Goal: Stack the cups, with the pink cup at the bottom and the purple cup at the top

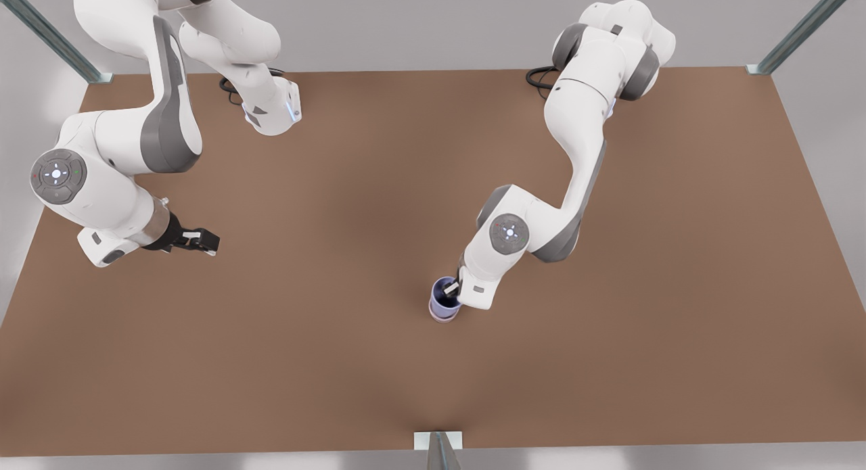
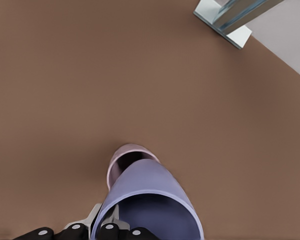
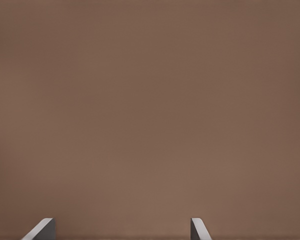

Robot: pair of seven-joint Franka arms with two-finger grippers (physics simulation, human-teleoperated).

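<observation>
Your left gripper (image 1: pixel 452 291) is on the arm at the front view's right. That arm reaches out from its base at the far edge of the worktop (image 1: pixel 338 362), bends sharply at the elbow, and points its wrist down near the middle of the worktop, a little toward the near edge. The gripper is clamped on the rim of the purple cup (image 1: pixel 444 299): in the left wrist view one finger (image 2: pixel 106 216) sits inside the cup's wall, and the cup (image 2: pixel 149 200) hangs tilted from that grip.

The pink cup (image 2: pixel 131 159) stands upright on the worktop directly below, its open mouth facing up. In the left wrist view the purple cup's base overlaps the pink rim; you cannot tell from these pictures whether the two touch or how far one has entered the other. In the front view only a thin pinkish band (image 1: pixel 443 316) shows under the purple cup.

Your right gripper (image 1: pixel 200 243) is on the arm at the front view's left. That arm is folded back, its forearm lying low and nearly level, the gripper pointing toward the worktop's middle, well apart from both cups. It waits there. In the right wrist view its fingertips (image 3: pixel 42 229) stand spread wide over bare brown worktop (image 3: pixel 150 110), grasping nothing.
</observation>
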